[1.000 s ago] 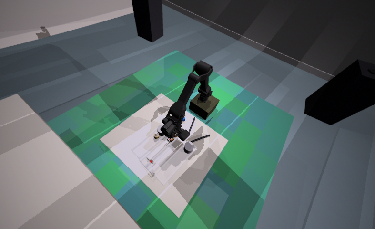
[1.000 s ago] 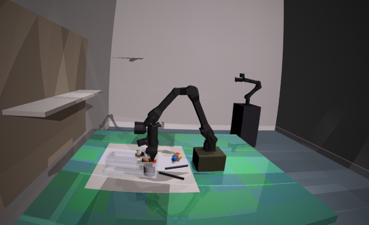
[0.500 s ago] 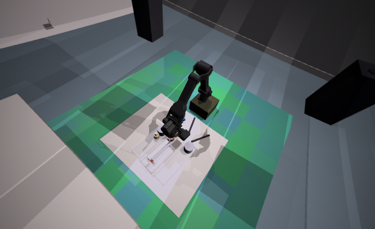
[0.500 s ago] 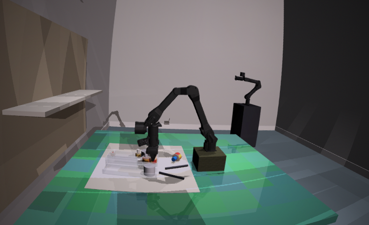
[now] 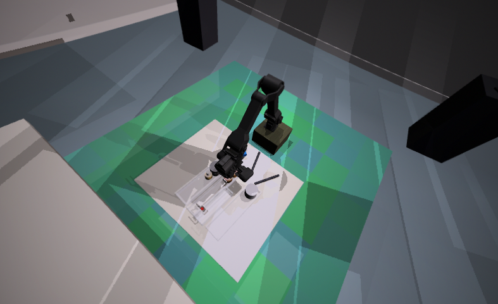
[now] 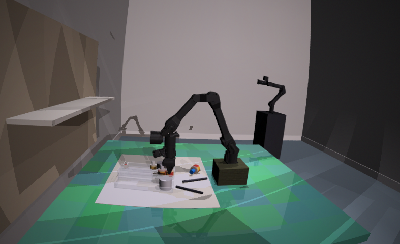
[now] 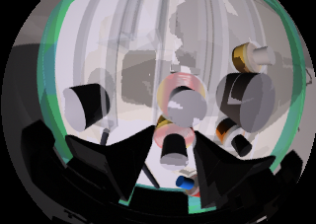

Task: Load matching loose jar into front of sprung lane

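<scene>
My gripper [image 7: 174,131] [image 6: 170,173] points down at the front end of the clear lane rack [image 6: 138,187], shut on a red-banded jar [image 7: 174,139] with a dark, grey-topped lid. The matching lane jar [image 7: 187,110] [image 6: 161,171] [image 5: 227,180] stands directly beyond it in the wrist view, with a pink-red rim and grey-topped lid. The two look close together; I cannot tell whether they touch. A small pale part [image 7: 185,68] shows just behind the lane jar, perhaps the pusher. The held jar's base and the low front stop are hidden, so its height above the lane floor is unclear.
A wide grey-topped jar [image 5: 250,191] [image 6: 165,183] [image 7: 89,106] stands on one side, another [image 7: 245,102] on the other. A small gold jar [image 7: 242,57] [image 6: 153,166] [image 5: 208,175] stands nearby. A blue-capped jar [image 6: 194,169] lies before the rack, near two black rods [image 6: 194,180] [image 6: 189,189].
</scene>
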Available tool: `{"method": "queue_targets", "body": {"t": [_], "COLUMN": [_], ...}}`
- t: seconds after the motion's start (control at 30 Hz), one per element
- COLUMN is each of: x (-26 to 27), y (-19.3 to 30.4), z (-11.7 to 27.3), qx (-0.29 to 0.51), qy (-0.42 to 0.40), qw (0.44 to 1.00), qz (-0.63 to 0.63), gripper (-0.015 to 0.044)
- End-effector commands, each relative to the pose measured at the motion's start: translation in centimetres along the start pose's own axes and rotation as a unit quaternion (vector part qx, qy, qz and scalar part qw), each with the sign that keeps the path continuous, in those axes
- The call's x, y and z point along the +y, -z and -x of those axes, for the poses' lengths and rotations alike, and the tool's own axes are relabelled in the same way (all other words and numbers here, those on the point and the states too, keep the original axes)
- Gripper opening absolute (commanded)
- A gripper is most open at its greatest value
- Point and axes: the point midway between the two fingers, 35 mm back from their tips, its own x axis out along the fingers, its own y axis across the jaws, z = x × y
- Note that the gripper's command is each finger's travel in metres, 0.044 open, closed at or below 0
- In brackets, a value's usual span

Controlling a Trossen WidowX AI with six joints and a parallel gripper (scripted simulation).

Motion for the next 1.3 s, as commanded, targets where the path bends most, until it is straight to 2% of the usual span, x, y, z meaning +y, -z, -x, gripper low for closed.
{"method": "queue_targets", "body": {"t": [0.0,0.1,0.47,0.5,0.8,1.27], "x": [0.0,0.0,0.0,0.0,0.0,0.1], "y": [0.1,0.1,0.0,0.0,0.0,1.4], "z": [0.0,0.0,0.0,0.0,2.0,2.1], "qx": [-0.001,-0.001,-0.001,-0.001,-0.001,0.000], "qy": [0.000,0.000,0.000,0.000,0.000,0.000], "qw": [1.000,1.000,1.000,1.000,1.000,1.000], "qz": [0.000,0.000,0.000,0.000,0.000,0.000], "gripper": [0.0000,0.0000,0.0289,0.0299,0.0299,0.0299]}}
